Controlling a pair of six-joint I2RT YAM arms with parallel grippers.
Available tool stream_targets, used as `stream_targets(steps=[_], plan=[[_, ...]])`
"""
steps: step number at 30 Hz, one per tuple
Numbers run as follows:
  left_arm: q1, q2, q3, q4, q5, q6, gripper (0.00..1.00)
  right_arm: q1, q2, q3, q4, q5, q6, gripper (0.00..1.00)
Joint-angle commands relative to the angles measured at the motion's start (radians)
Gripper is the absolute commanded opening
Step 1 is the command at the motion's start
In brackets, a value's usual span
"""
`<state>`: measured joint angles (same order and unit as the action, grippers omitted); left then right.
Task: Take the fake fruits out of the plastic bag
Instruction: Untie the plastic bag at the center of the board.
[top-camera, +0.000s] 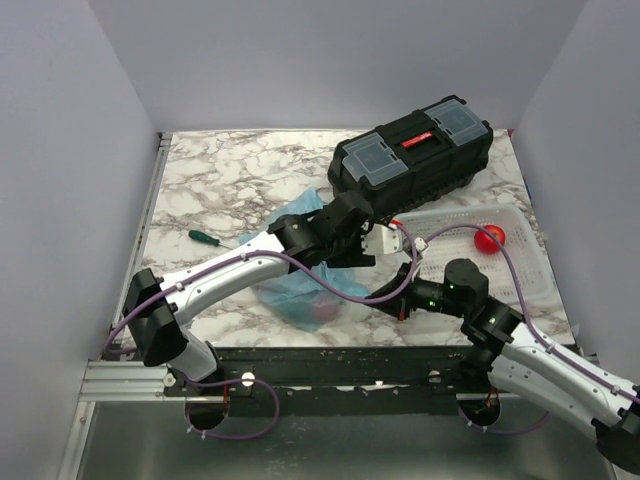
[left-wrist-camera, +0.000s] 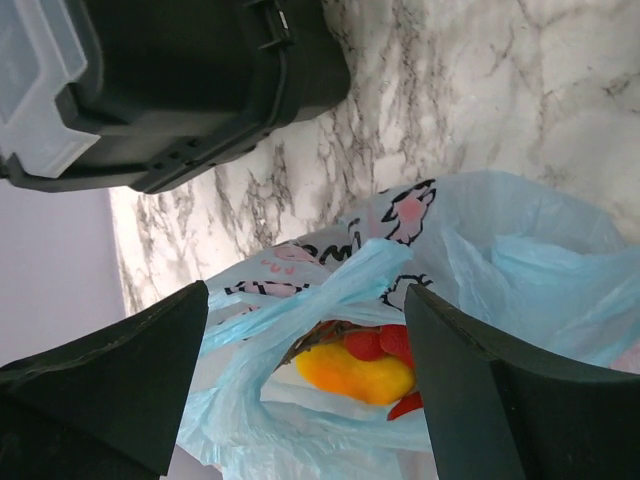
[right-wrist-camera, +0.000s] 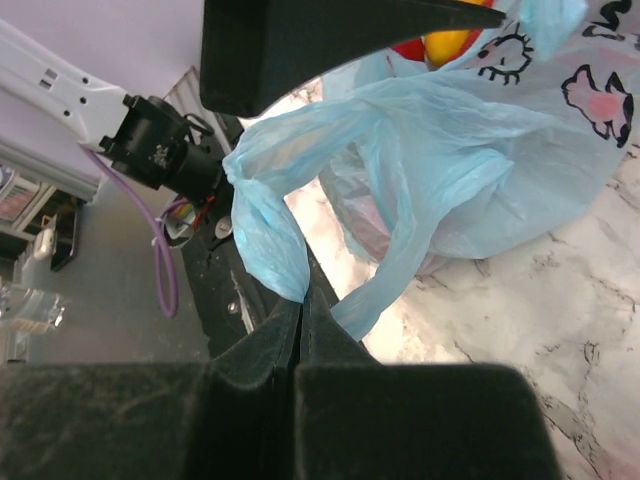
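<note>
The light-blue plastic bag (top-camera: 300, 292) lies on the marble table between the arms. My left gripper (left-wrist-camera: 305, 340) hovers open over its mouth, one finger (left-wrist-camera: 130, 370) on each side and nothing held. Inside the opening show a yellow-orange fruit (left-wrist-camera: 355, 375) and red fruits (left-wrist-camera: 382, 343). My right gripper (right-wrist-camera: 303, 300) is shut on a loop handle of the bag (right-wrist-camera: 450, 150), pulling it taut toward the near edge. In the top view the right gripper (top-camera: 398, 302) sits just right of the bag. One red fruit (top-camera: 489, 238) lies in the white basket (top-camera: 520, 262).
A black toolbox (top-camera: 410, 155) with clear lid compartments stands behind the bag, close to the left wrist. A green-handled screwdriver (top-camera: 205, 238) lies at the left. The white basket is at the right, beside the right arm. Grey walls enclose the table.
</note>
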<state>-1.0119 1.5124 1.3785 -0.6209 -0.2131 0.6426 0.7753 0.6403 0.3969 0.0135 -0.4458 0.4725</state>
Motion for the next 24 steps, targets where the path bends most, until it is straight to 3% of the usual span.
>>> stream_targets(steps=[1,6,13,18,21,24], plan=[[0.03,0.054,0.119,-0.171,0.114,-0.008,0.79,0.012,-0.023,0.007,-0.006,-0.02,-0.029,0.01],[0.03,0.082,0.099,-0.165,0.071,0.004,0.79,0.012,-0.041,-0.007,0.0,-0.011,-0.024,0.01],[0.071,-0.027,-0.11,0.09,0.037,0.037,0.77,0.012,-0.134,-0.051,-0.024,0.061,0.017,0.01],[0.068,-0.02,-0.157,0.188,-0.008,0.052,0.76,0.012,-0.161,-0.081,0.011,0.068,0.041,0.01],[0.061,0.012,-0.179,0.283,-0.107,0.078,0.71,0.012,-0.146,-0.071,0.011,0.067,0.039,0.01],[0.057,0.021,-0.191,0.373,-0.184,0.085,0.58,0.012,-0.13,-0.062,0.014,0.067,0.037,0.01]])
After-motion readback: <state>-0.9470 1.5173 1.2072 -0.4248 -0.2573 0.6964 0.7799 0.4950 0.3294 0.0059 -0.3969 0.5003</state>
